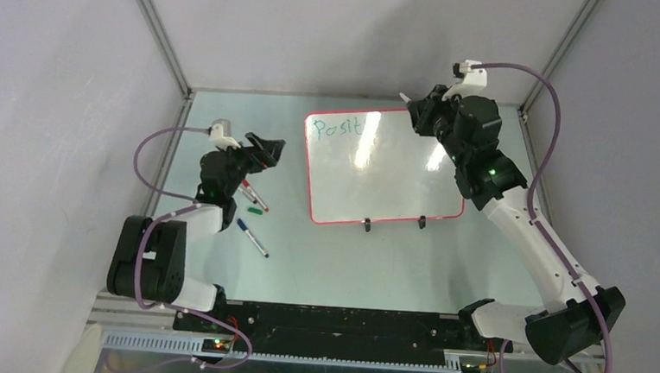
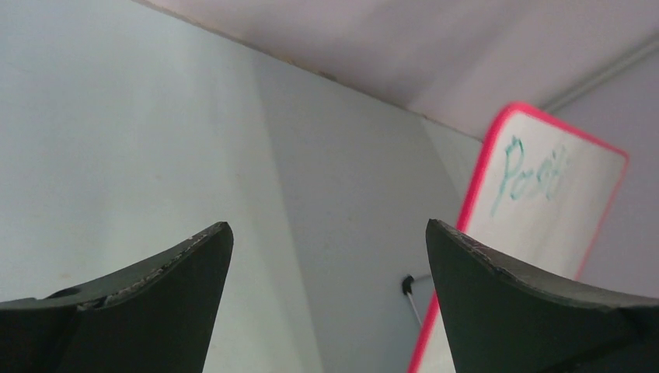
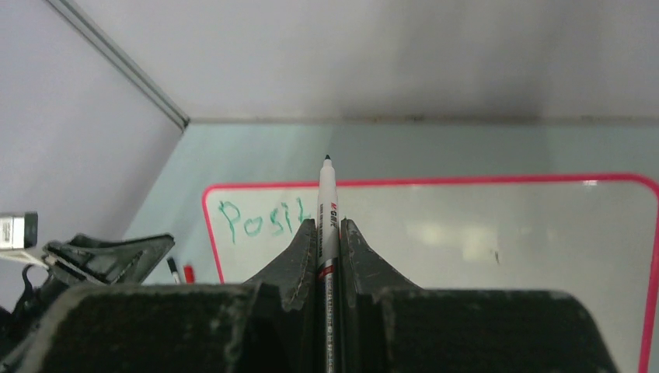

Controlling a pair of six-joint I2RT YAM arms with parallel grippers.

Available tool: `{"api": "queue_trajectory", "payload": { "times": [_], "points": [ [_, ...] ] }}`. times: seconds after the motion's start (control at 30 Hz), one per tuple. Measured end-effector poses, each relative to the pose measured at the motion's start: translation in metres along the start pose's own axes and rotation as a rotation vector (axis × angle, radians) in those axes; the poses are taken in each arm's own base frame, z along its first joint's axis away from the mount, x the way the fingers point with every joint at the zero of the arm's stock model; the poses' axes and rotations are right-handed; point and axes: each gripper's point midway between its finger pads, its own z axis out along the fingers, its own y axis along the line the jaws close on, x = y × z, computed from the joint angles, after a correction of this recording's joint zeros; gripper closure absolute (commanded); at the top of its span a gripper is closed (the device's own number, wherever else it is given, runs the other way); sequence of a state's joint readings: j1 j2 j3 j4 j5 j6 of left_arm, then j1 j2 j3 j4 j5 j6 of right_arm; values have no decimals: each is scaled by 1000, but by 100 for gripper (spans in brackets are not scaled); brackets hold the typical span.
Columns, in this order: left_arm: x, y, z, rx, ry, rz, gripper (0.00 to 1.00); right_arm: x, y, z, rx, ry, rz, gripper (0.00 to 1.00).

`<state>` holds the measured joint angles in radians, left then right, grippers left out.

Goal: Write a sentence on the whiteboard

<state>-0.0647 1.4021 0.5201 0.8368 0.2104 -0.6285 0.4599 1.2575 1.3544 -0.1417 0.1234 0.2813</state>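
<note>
The whiteboard (image 1: pixel 388 168) with a red-pink rim lies in the middle of the table; it also shows in the left wrist view (image 2: pixel 544 225) and the right wrist view (image 3: pixel 497 249). Green letters of the sentence (image 1: pixel 337 127) reading "Posit" sit at its top left corner, also seen in the left wrist view (image 2: pixel 531 176) and right wrist view (image 3: pixel 260 218). My right gripper (image 3: pixel 329 225) is shut on a white marker (image 3: pixel 327 198), tip pointing forward, held above the board's top right corner (image 1: pixel 418 110). My left gripper (image 2: pixel 328 233) is open and empty, left of the board (image 1: pixel 264 152).
Several loose markers (image 1: pixel 252 208) lie on the table left of the board, below my left gripper. Two black feet (image 1: pixel 393 223) stand at the board's near edge. Grey walls and metal frame posts enclose the table on three sides.
</note>
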Motion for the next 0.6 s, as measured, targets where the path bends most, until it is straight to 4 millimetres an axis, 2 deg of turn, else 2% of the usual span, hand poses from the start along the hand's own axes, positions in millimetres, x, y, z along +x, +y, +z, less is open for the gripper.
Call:
{"api": "queue_trajectory", "payload": {
  "times": [0.1, 0.3, 0.43, 0.6],
  "points": [
    [18, -15, 4, 75, 61, 2, 1, 20, -5, 0, 14, 57, -5, 100],
    [52, -28, 10, 190, 185, -40, 2, 36, -7, 6, 21, 95, -22, 100],
    [54, -42, 11, 276, 186, -79, 3, 62, -11, 13, 11, 143, -38, 100],
    [46, -63, 9, 405, 149, -102, 14, 85, -13, 19, -2, 197, -52, 100]
  ]
}}
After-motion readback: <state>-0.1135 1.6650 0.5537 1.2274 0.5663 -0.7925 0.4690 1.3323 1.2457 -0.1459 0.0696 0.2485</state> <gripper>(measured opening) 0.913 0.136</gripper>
